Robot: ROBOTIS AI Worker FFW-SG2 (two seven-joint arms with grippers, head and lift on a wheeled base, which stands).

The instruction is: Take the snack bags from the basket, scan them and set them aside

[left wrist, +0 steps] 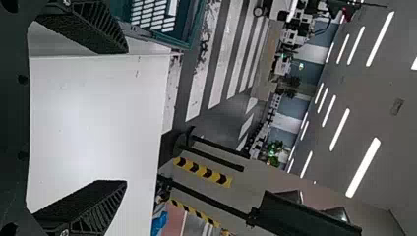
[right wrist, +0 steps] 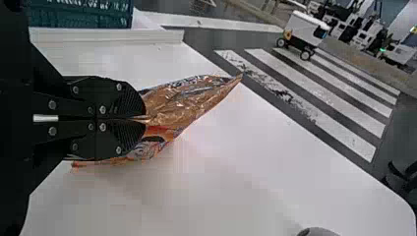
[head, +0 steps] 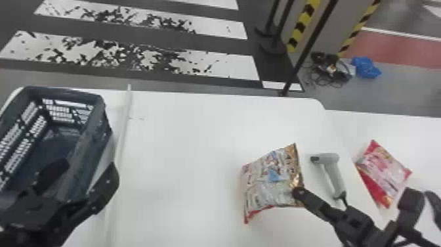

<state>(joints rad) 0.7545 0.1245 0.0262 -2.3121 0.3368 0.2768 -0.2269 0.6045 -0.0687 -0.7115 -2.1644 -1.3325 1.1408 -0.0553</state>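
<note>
My right claw (head: 298, 192): pinching the edge of a crinkled, multicoloured foil snack bag (head: 270, 180).
Foil bag: over the white worktop (head: 180, 147), left of the grey handheld scanner (head: 332, 170).
Red-and-pink snack bag (head: 382, 166): lying right of the scanner.
My left claw (head: 89, 167): spread, near the dark, perforated plastic basket (head: 65, 93).

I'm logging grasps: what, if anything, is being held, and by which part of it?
A snack bag, pinched at its right-hand edge by the right tool; the left tool holds nothing.
</note>
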